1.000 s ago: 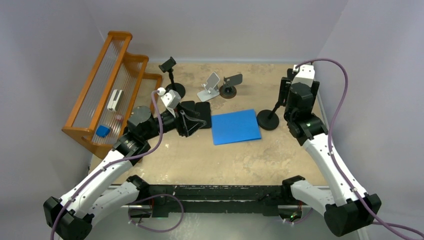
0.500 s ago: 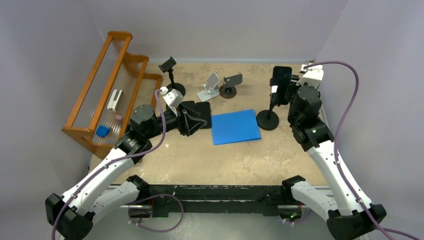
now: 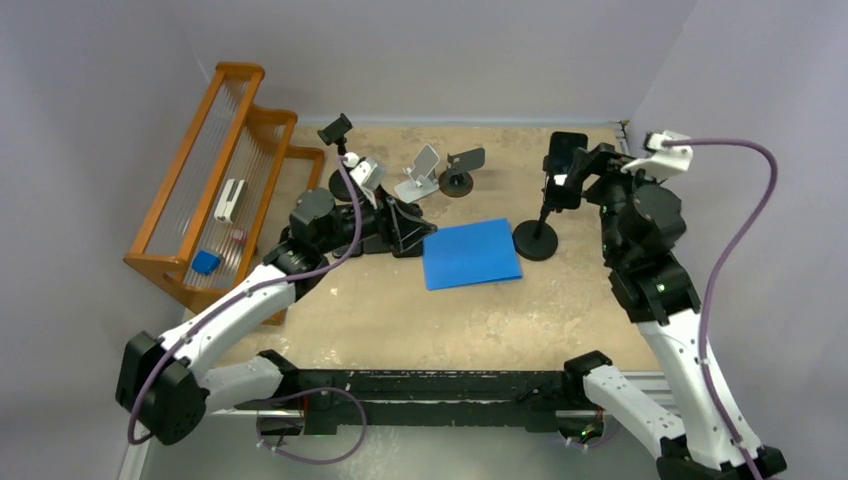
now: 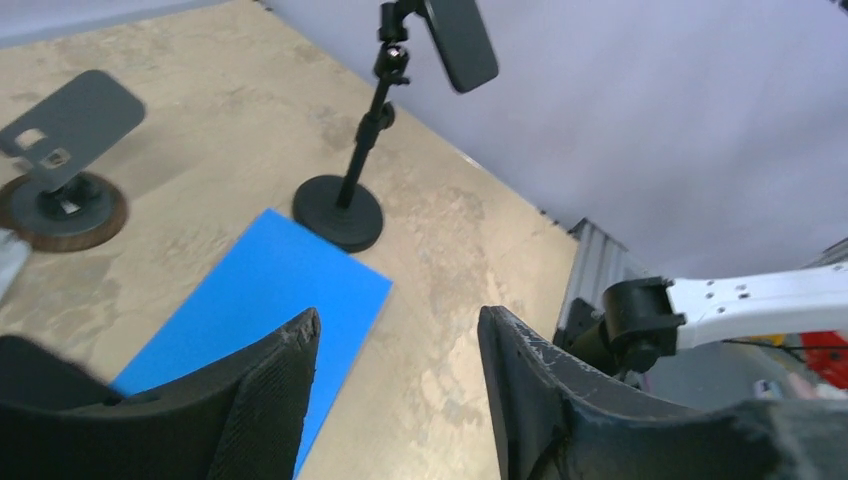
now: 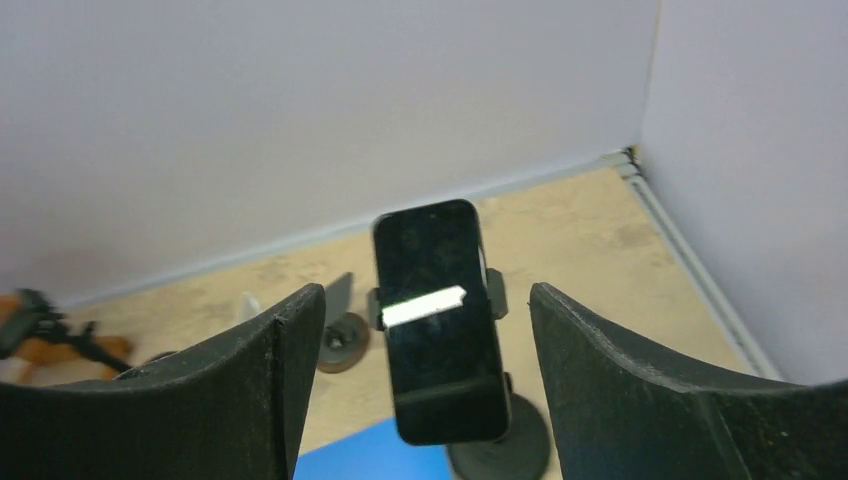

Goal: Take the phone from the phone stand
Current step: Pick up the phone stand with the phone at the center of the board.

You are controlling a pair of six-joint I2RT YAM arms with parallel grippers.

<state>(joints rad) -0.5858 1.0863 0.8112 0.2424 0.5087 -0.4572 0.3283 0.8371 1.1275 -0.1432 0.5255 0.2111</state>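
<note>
The black phone (image 3: 563, 150) sits upright in the clamp of a black phone stand (image 3: 537, 240) with a round base, at the back right. My right gripper (image 3: 580, 172) hovers just right of it, open. In the right wrist view the phone (image 5: 440, 320) shows between the spread fingers of my right gripper (image 5: 425, 292), beyond them and untouched. My left gripper (image 3: 410, 230) hangs well above the table by the left edge of the blue mat (image 3: 470, 253), open and empty. In the left wrist view, my left gripper (image 4: 398, 325) faces the phone (image 4: 460, 40) far off.
A wooden rack (image 3: 215, 190) stands along the left side. Three other stands line the back: a black clamp stand (image 3: 340, 140), a white one (image 3: 420, 172) and a grey one (image 3: 460, 170). The right wall is close behind the right arm.
My right arm has risen and turned beside the phone in its stand. My left arm has moved a little forward and right, to the blue mat's edge.
</note>
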